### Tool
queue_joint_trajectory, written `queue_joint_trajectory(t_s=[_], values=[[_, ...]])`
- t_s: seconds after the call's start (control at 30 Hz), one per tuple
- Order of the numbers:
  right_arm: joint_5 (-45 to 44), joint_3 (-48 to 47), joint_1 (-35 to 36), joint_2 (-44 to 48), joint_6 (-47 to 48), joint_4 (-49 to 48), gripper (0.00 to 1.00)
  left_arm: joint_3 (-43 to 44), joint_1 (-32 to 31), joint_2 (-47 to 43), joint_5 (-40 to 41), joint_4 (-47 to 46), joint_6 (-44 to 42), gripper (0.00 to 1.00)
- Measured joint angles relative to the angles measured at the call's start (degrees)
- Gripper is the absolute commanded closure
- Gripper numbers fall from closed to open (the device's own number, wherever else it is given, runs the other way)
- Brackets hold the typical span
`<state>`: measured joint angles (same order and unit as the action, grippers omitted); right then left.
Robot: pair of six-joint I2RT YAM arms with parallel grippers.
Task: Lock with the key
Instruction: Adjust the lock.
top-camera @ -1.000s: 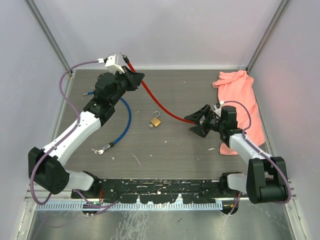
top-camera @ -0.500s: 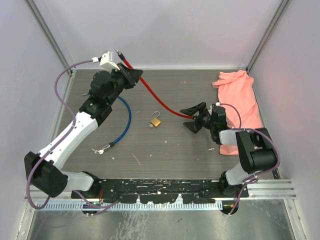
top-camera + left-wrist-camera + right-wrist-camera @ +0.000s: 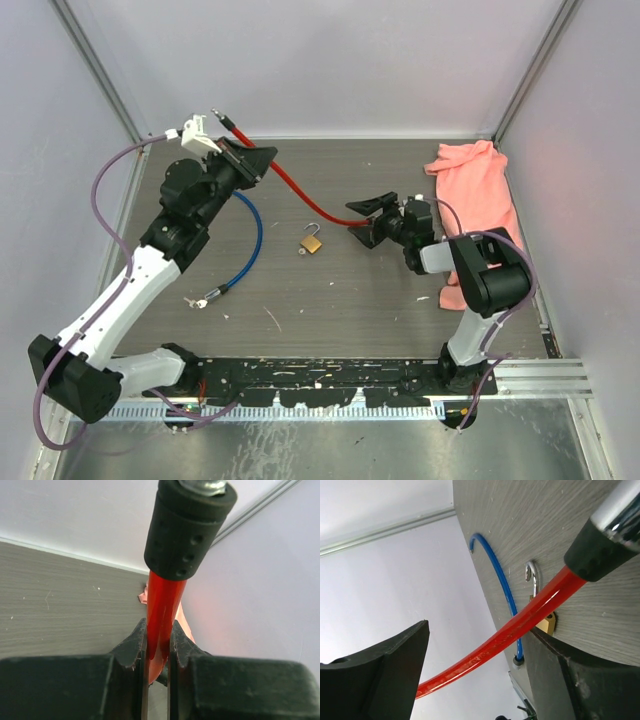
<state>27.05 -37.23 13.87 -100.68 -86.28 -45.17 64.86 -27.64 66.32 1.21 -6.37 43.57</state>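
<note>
My left hand [image 3: 255, 160] is clamped on the red cable [image 3: 300, 190] close to its capped end, held up at the back of the bench [image 3: 350, 300]. My right hand [image 3: 368, 222] is spread wide around the cable's other end, not gripping it. The padlock [image 3: 312, 243] lies mid-bench, shackle sprung open, just beside that end.

I'd call this the threading step: next, close the right hand on the loose end and steer it to the shackle.

Count: one padlock, two cables with the blue cable [image 3: 258, 235], and one pink cloth [image 3: 480, 185]. The small metal bit [image 3: 192, 300] by the blue cable's near end may be the key; it's too small to tell.
</note>
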Motion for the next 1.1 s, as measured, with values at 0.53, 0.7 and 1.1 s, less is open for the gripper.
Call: queue_joint_trajectory(t_s=[0.53, 0.7, 1.1], values=[[-0.5, -5.6, 1.2, -4.0, -6.9, -4.5, 0.91, -11.2, 0.2, -5.1, -4.5, -1.3, 5.0, 1.00], [0.1, -9.0, 0.4, -4.0, -1.5, -3.9, 0.99, -13.3, 0.4, -5.5, -8.5, -0.3, 4.0, 1.00], [6.6, -9.1, 0.2, 11.5, 43.0, 7.5, 0.99, -13.2, 0.4, -2.9, -21.1, 11.9, -16.7, 1.00]])
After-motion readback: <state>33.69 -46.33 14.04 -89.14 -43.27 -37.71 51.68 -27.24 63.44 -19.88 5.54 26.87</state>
